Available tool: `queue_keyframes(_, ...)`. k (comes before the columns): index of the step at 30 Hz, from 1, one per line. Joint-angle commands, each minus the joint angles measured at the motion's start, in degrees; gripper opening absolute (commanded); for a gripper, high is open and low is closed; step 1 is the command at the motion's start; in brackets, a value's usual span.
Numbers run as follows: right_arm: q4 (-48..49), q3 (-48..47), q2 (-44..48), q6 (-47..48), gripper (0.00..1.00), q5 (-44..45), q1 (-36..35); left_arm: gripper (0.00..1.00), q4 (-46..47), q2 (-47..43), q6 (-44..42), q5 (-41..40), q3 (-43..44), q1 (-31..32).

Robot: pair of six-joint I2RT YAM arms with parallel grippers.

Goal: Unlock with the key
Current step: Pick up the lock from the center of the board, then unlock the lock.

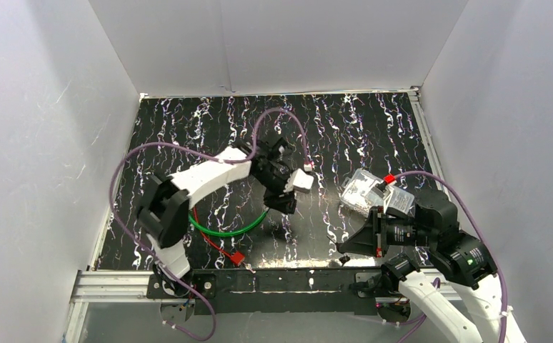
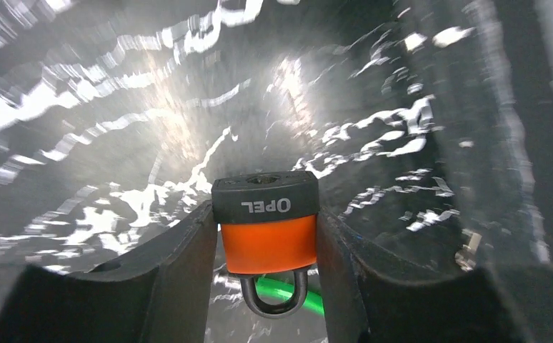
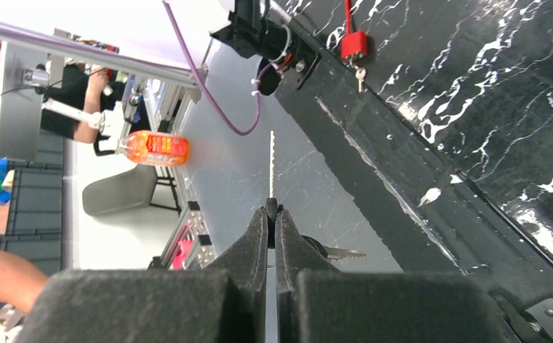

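Note:
My left gripper (image 2: 265,221) is shut on an orange padlock (image 2: 268,243) with a black end marked OPEL. The lock is pinched by its sides, with its grey shackle (image 2: 273,296) pointing back toward the wrist. In the top view this gripper (image 1: 283,200) hangs above the middle of the mat. My right gripper (image 3: 271,213) is shut on a key (image 3: 271,166), whose blade is seen edge-on and sticks out past the fingertips. A second key (image 3: 344,252) hangs beside the fingers. In the top view the right gripper (image 1: 344,248) is at the mat's near edge and points left.
A small red padlock with a key (image 1: 236,258) lies near the front rail on a red cord; it also shows in the right wrist view (image 3: 353,46). A green cable loop (image 1: 225,231) lies under the left arm. A clear plastic box (image 1: 369,191) sits at right. White walls enclose the black marbled mat (image 1: 359,136).

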State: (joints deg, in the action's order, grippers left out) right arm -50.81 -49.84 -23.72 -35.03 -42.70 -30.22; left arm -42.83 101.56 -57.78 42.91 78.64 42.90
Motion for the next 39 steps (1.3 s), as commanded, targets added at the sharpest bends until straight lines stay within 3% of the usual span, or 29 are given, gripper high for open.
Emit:
queue_keyframes(1,4.3,-0.5,-2.8,1.4,0.01,-7.1,0.3,0.02,-31.3,-14.7,-17.8,18.4,16.4,-0.3)
queue_keyframes(4,6.6,-0.5,-5.3,2.5,0.01,-10.3,0.3,0.01,-45.8,-14.9,-24.7,21.8,24.0,0.1)
queue_keyframes(7,8.1,-2.3,-7.8,4.4,0.01,-13.4,0.3,0.00,-53.4,-15.5,-28.6,23.5,26.3,0.5)
queue_keyframes(11,9.2,-4.9,-11.3,5.6,0.01,-16.1,0.3,0.00,-51.7,-18.9,-28.2,23.8,23.3,1.8)
queue_keyframes(21,17.8,-4.2,-15.2,1.8,0.01,-18.9,0.3,0.00,-42.8,-17.8,-14.5,26.2,19.2,2.5)
queue_keyframes(25,19.5,-2.7,-15.8,0.6,0.01,-18.5,0.2,0.01,-53.6,-7.7,-12.4,31.2,21.3,2.3)
queue_keyframes(33,12.7,-4.3,-17.5,5.6,0.01,-15.4,0.2,0.03,-53.8,-1.8,-5.4,39.2,15.8,1.0)
queue_keyframes(39,9.4,-4.7,-19.7,8.6,0.01,-13.2,0.2,0.04,-53.8,-1.7,-5.4,37.9,19.2,1.1)
